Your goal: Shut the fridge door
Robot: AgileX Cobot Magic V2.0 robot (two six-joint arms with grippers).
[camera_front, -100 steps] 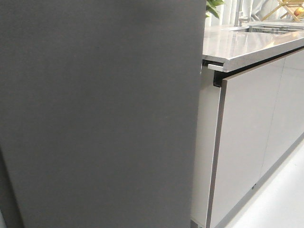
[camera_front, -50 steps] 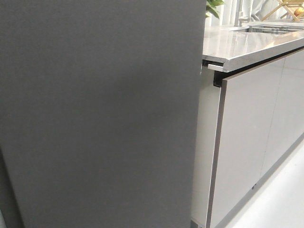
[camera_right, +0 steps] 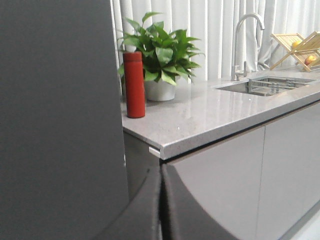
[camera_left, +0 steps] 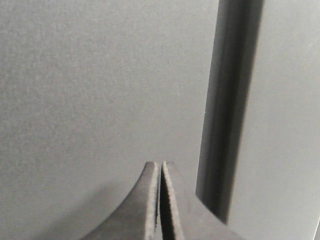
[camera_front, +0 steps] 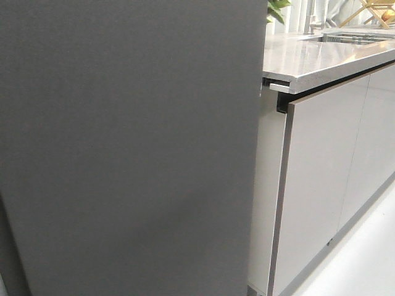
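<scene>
The fridge door (camera_front: 129, 148) is a tall matte dark-grey slab that fills the left two thirds of the front view, its edge close to the cabinet side. It also fills the left wrist view (camera_left: 100, 85), where a dark vertical gap (camera_left: 230, 110) runs beside it. My left gripper (camera_left: 160, 164) is shut and empty, its tips close to the door face. My right gripper (camera_right: 160, 169) is shut and empty, pointing at the gap between the door (camera_right: 55, 120) and the counter. Neither gripper shows in the front view.
A grey stone countertop (camera_front: 321, 61) with glossy light-grey cabinet fronts (camera_front: 321, 179) runs to the right. On it stand a red bottle (camera_right: 134, 85), a potted plant (camera_right: 160, 55), a sink with tap (camera_right: 245, 45) and a wooden rack (camera_right: 300, 47). White floor (camera_front: 364, 259) lies at lower right.
The door's right edge has drifted very slightly left in the front view; otherwise nothing visibly changed.
</scene>
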